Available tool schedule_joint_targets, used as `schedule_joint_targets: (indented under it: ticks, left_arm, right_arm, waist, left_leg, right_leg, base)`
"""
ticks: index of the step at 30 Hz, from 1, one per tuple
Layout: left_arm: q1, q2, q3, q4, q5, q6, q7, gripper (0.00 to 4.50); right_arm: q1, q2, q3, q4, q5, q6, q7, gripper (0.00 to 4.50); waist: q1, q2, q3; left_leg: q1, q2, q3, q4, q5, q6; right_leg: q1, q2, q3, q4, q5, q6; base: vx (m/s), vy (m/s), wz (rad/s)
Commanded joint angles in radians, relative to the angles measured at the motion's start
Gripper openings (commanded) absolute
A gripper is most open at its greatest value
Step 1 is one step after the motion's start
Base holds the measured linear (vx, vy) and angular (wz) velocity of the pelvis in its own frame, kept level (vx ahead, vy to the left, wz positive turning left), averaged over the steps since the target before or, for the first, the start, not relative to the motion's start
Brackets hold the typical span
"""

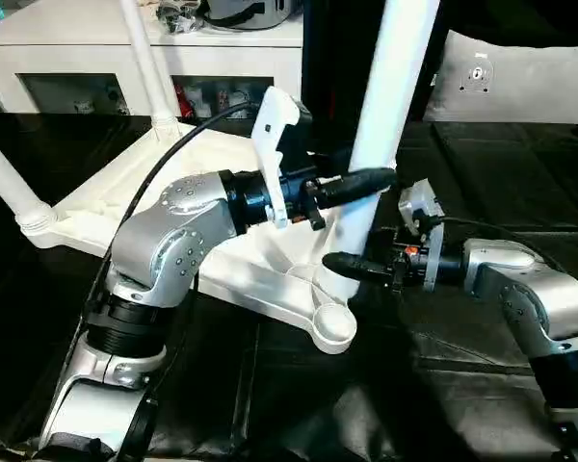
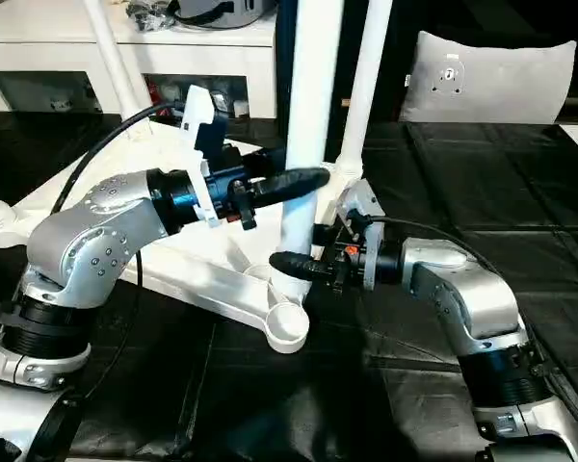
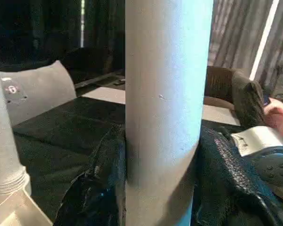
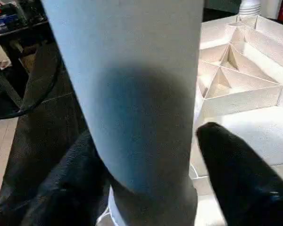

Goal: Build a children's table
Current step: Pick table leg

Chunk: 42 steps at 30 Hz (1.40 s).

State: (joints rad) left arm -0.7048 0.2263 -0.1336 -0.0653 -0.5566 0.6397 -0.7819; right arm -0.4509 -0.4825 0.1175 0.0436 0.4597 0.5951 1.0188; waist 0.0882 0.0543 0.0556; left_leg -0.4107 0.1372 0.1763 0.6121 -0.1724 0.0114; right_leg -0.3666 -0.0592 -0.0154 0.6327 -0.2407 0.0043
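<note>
The children's table top [image 1: 222, 207] lies upside down on the black surface, ribbed underside up. White legs stand in its left corner [image 1: 10, 188], its back corner [image 1: 146, 67] and its far right corner [image 2: 366, 87]. A further leg [image 1: 390, 106] stands nearly upright, its lower end just behind the round front corner socket [image 1: 332, 327], which holds nothing. My left gripper [image 1: 376, 183] is shut on this leg at mid height, a finger [image 3: 101, 188] pressed on each side. Lower down, my right gripper [image 1: 347, 265] straddles the leg's base, open, with a slim gap beside one finger [image 4: 236, 174].
A white cabinet [image 1: 87, 48] with glass doors runs along the back left. A grey cushion [image 1: 520, 77] leans at the back right. A black cable [image 1: 159, 159] arcs over my left forearm. The black cover [image 1: 501, 173] stretches out to the right.
</note>
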Motion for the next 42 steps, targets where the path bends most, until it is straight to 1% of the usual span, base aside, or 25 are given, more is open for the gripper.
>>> schedule_joint_targets:
  ticks: [1,4,5,10,12,13,15,16,17,22,28,30,32,33,34,35,37,39,40,41,42]
  left_arm:
    - [-0.014,0.003,-0.006,-0.028,-0.018,0.011,-0.010,1.77]
    - [-0.013,0.000,-0.006,-0.030,-0.020,0.012,-0.011,1.77]
    - [-0.013,-0.001,-0.006,-0.033,-0.022,0.015,-0.011,1.77]
    - [-0.011,-0.005,-0.003,-0.039,-0.025,0.021,-0.013,1.77]
    - [-0.011,-0.005,-0.002,-0.041,-0.023,0.022,-0.014,1.77]
    - [-0.011,-0.005,-0.002,-0.040,-0.023,0.022,-0.014,1.77]
    - [-0.011,-0.004,-0.003,-0.040,-0.020,0.022,-0.015,1.77]
    - [-0.010,-0.003,-0.003,-0.040,-0.020,0.022,-0.016,1.77]
    - [-0.008,-0.002,-0.004,-0.044,-0.020,0.024,-0.017,1.77]
    - [-0.007,0.001,-0.008,-0.044,-0.018,0.024,-0.025,1.77]
    - [-0.007,0.000,-0.007,-0.046,-0.017,0.025,-0.030,1.77]
    - [-0.006,0.000,-0.007,-0.048,-0.018,0.027,-0.032,1.77]
    - [-0.006,0.001,-0.008,-0.052,-0.020,0.030,-0.035,1.77]
    - [-0.006,0.001,-0.008,-0.052,-0.020,0.031,-0.037,1.77]
    - [-0.006,0.002,-0.008,-0.054,-0.023,0.032,-0.041,1.77]
    - [-0.006,0.002,-0.008,-0.054,-0.022,0.033,-0.043,1.77]
    - [-0.007,0.003,-0.008,-0.054,-0.022,0.032,-0.045,1.77]
    - [-0.007,0.003,-0.009,-0.054,-0.022,0.031,-0.050,1.77]
    - [-0.008,0.003,-0.010,-0.054,-0.023,0.031,-0.052,1.77]
    - [-0.006,0.004,-0.011,-0.059,-0.028,0.031,-0.060,1.77]
    - [-0.006,0.004,-0.011,-0.059,-0.028,0.031,-0.060,1.77]
  right_arm:
    - [-0.022,0.000,0.002,0.002,-0.004,-0.015,0.009,2.77]
    - [-0.020,0.002,0.003,0.005,-0.006,-0.019,0.011,2.58]
    - [-0.020,0.003,0.004,0.006,-0.005,-0.020,0.011,2.58]
    - [-0.022,0.005,0.009,0.016,-0.018,-0.030,0.005,2.54]
    - [-0.027,0.010,0.001,0.021,-0.002,-0.001,0.005,2.84]
    - [-0.029,0.012,-0.004,0.021,0.009,0.011,0.008,2.84]
    - [-0.030,0.011,-0.004,0.018,0.012,0.014,0.011,3.05]
    - [-0.029,0.010,-0.002,0.017,0.011,0.013,0.012,3.05]
    - [-0.027,0.007,0.003,0.013,0.003,0.006,0.011,3.28]
    - [-0.028,0.007,0.009,0.015,-0.002,-0.001,0.016,3.35]
    - [-0.019,0.002,0.016,0.004,0.007,0.012,0.036,3.35]
    - [-0.018,0.003,0.017,0.003,0.008,0.012,0.037,3.07]
    - [-0.017,0.004,0.016,0.002,0.010,0.013,0.038,2.95]
    - [-0.017,0.004,0.016,0.002,0.010,0.013,0.039,2.81]
    - [-0.017,0.006,0.016,0.002,0.011,0.014,0.040,2.81]
    - [-0.017,0.007,0.016,0.002,0.010,0.014,0.041,2.57]
    - [-0.017,0.007,0.015,0.004,0.009,0.014,0.042,2.47]
    - [-0.015,0.007,0.013,0.006,0.012,0.016,0.043,2.23]
    - [-0.015,0.007,0.012,0.007,0.012,0.017,0.043,2.23]
    - [-0.013,0.008,0.010,0.008,0.013,0.025,0.037,2.10]
    - [-0.013,0.008,0.010,0.008,0.013,0.026,0.036,2.10]
  waist:
    - [-0.001,-0.014,-0.072]
    - [-0.001,-0.015,-0.074]
    - [0.000,-0.014,-0.074]
    - [0.000,-0.015,-0.073]
    - [-0.001,-0.015,-0.073]
    - [-0.001,-0.015,-0.073]
    - [-0.001,-0.015,-0.074]
    - [-0.001,-0.014,-0.073]
    - [0.000,-0.014,-0.073]
    - [0.000,-0.014,-0.073]
    - [-0.001,-0.014,-0.073]
    - [0.000,-0.014,-0.073]
    - [0.000,-0.015,-0.074]
    - [0.000,-0.015,-0.074]
    - [0.000,-0.014,-0.074]
    - [0.000,-0.015,-0.074]
    - [0.000,-0.014,-0.074]
    - [0.000,-0.015,-0.074]
    - [0.000,-0.014,-0.074]
    - [0.000,-0.014,-0.074]
    - [0.000,-0.012,-0.074]
  left_leg:
    - [0.036,0.086,-0.034,-0.063,-0.107,0.052]
    - [0.036,0.086,-0.034,-0.061,-0.099,0.056]
    - [0.035,0.086,-0.034,-0.061,-0.095,0.058]
    - [0.035,0.086,-0.034,-0.061,-0.100,0.058]
    - [0.036,0.085,-0.034,-0.061,-0.103,0.057]
    - [0.036,0.085,-0.034,-0.061,-0.100,0.058]
    - [0.036,0.084,-0.034,-0.061,-0.101,0.057]
    - [0.036,0.086,-0.034,-0.062,-0.100,0.056]
    - [0.036,0.086,-0.034,-0.061,-0.098,0.056]
    - [0.036,0.086,-0.034,-0.061,-0.102,0.055]
    - [0.037,0.086,-0.035,-0.062,-0.103,0.055]
    - [0.036,0.086,-0.034,-0.062,-0.102,0.055]
    - [0.036,0.085,-0.034,-0.061,-0.100,0.057]
    - [0.036,0.085,-0.034,-0.061,-0.100,0.057]
    - [0.035,0.085,-0.034,-0.061,-0.097,0.058]
    - [0.036,0.085,-0.034,-0.060,-0.098,0.059]
    - [0.035,0.085,-0.034,-0.060,-0.098,0.059]
    - [0.036,0.085,-0.034,-0.061,-0.099,0.059]
    - [0.036,0.086,-0.034,-0.061,-0.101,0.058]
    - [0.036,0.086,-0.034,-0.061,-0.100,0.058]
    - [0.036,0.086,-0.035,-0.061,-0.098,0.057]
  right_leg:
    - [0.032,-0.088,0.030,-0.063,0.032,-0.279]
    - [0.032,-0.088,0.030,-0.061,0.047,-0.280]
    - [0.032,-0.088,0.030,-0.061,0.051,-0.281]
    - [0.032,-0.088,0.030,-0.061,0.043,-0.283]
    - [0.032,-0.087,0.030,-0.062,0.038,-0.282]
    - [0.032,-0.087,0.030,-0.062,0.041,-0.283]
    - [0.032,-0.087,0.030,-0.062,0.036,-0.285]
    - [0.032,-0.087,0.030,-0.062,0.035,-0.283]
    - [0.031,-0.087,0.030,-0.062,0.040,-0.282]
    - [0.032,-0.088,0.030,-0.062,0.041,-0.282]
    - [0.031,-0.087,0.030,-0.061,0.037,-0.281]
    - [0.031,-0.087,0.030,-0.061,0.039,-0.282]
    - [0.032,-0.087,0.030,-0.061,0.043,-0.282]
    - [0.032,-0.087,0.030,-0.061,0.043,-0.282]
    - [0.032,-0.087,0.030,-0.061,0.046,-0.283]
    - [0.032,-0.087,0.030,-0.061,0.044,-0.283]
    - [0.032,-0.087,0.030,-0.061,0.044,-0.283]
    - [0.032,-0.087,0.030,-0.061,0.042,-0.282]
    - [0.031,-0.087,0.030,-0.061,0.039,-0.283]
    - [0.031,-0.086,0.030,-0.061,0.040,-0.282]
    - [0.032,-0.087,0.030,-0.060,0.042,-0.282]
  base:
    - [0.000,0.000,0.00]
    - [0.000,0.000,0.00]
    - [0.000,0.000,0.00]
    - [0.000,0.000,0.00]
    - [0.000,0.000,0.00]
    - [0.000,0.000,0.00]
    - [0.000,0.000,0.00]
    - [0.000,0.000,0.00]
    - [0.000,0.000,0.00]
    - [0.000,0.000,0.00]
    - [0.000,0.000,0.00]
    - [0.000,0.000,0.00]
    - [0.000,0.000,0.00]
    - [0.000,0.000,0.00]
    - [0.000,0.000,0.00]
    - [0.000,0.000,0.00]
    - [0.000,0.000,0.00]
    - [0.000,0.000,0.00]
    - [0.000,0.000,0.00]
    - [0.000,0.000,0.00]
    - [0.000,0.000,0.00]
